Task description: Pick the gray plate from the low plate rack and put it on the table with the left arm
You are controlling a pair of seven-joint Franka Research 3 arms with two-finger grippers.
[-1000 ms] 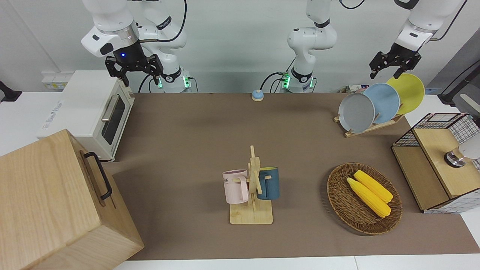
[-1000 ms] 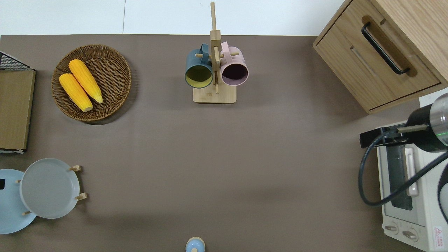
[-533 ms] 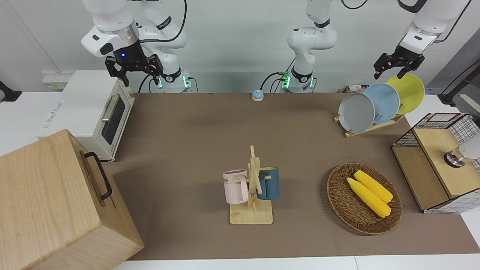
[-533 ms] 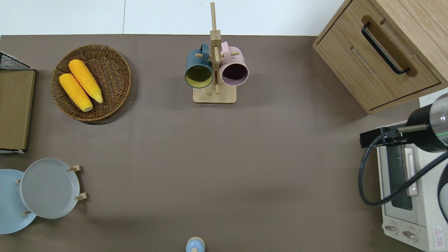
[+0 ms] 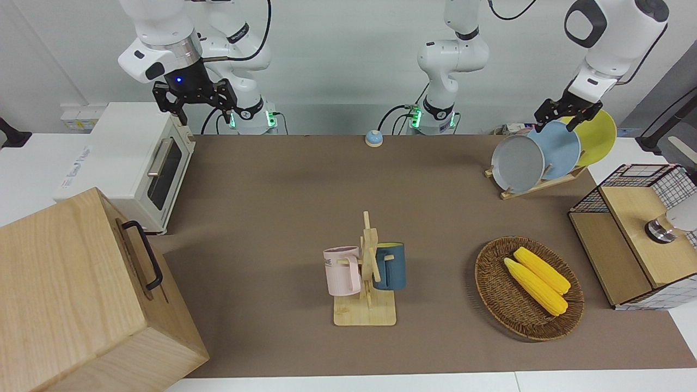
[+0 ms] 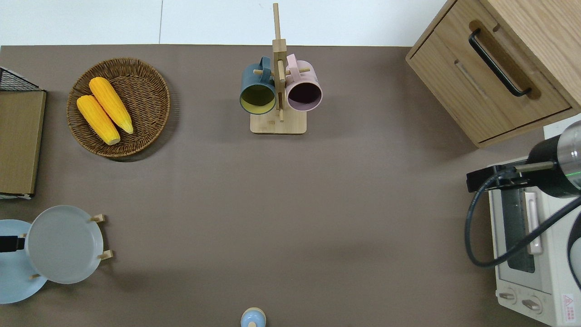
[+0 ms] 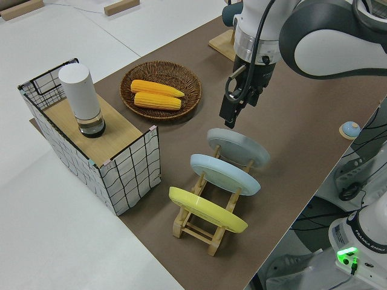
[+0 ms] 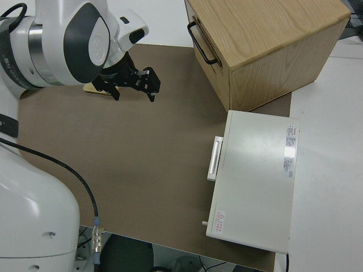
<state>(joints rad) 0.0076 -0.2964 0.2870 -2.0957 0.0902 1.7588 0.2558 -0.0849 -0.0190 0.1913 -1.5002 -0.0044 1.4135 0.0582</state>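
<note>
The gray plate [image 5: 517,163] [image 6: 63,244] [image 7: 239,148] leans in the low plate rack [image 5: 539,185] [image 7: 199,226], in the slot nearest the table's middle. The rack stands on the brown table [image 5: 305,190] at the left arm's end. My left gripper [image 5: 556,116] [image 7: 231,115] hangs open just above the plates. In the overhead view only its black tip [image 6: 9,244] shows, over the light blue plate [image 5: 561,149] right beside the gray plate's rim. It holds nothing. My right gripper [image 5: 197,103] [image 8: 133,85] is parked and open.
A yellow plate [image 5: 599,136] fills the rack's last slot. A wicker basket [image 5: 493,283] with two corn cobs and a wire-mesh box [image 5: 637,234] lie farther from the robots than the rack. A mug stand [image 5: 367,272], toaster oven [image 5: 136,163], wooden cabinet [image 5: 81,294] and small bell [image 5: 373,138] are also there.
My left gripper has come down from above the yellow plate to just over the blue plate, next to the gray plate's rim. The plates and the right arm have not moved.
</note>
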